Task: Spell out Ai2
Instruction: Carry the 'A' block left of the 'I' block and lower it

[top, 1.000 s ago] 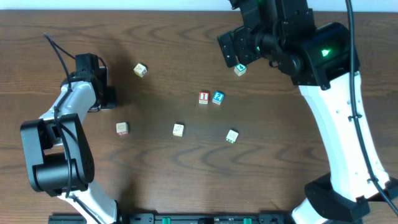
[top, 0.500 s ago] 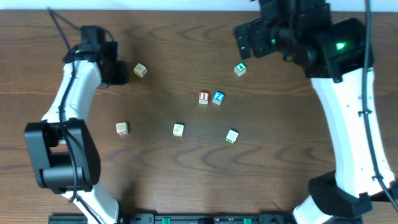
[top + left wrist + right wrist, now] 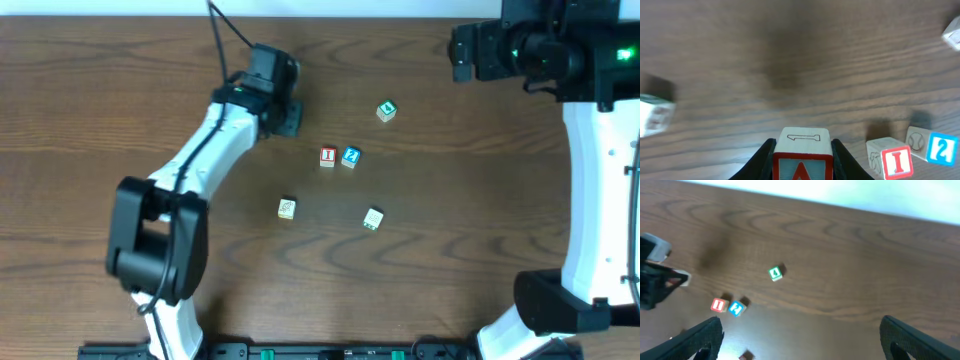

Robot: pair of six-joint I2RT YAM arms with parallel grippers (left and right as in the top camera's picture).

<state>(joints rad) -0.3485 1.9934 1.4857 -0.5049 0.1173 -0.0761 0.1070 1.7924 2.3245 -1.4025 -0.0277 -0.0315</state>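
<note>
Set A cube (image 3: 803, 142), pinched by left gripper (image 3: 802, 161), squarely just left of I cube (image 3: 892, 160), with right gripper (image 3: 800, 342) spread, well apart.

Open table (image 3: 300, 168) left of I cube (image 3: 327, 157); 2 cube (image 3: 350, 156) crowds its right.

Right gripper (image 3: 801, 330), jaws spread wide, above the table (image 3: 865, 255). Below and left of the green-marked cube (image 3: 775, 273): I cube (image 3: 717, 305) just beside 2 cube (image 3: 736, 308).
</note>
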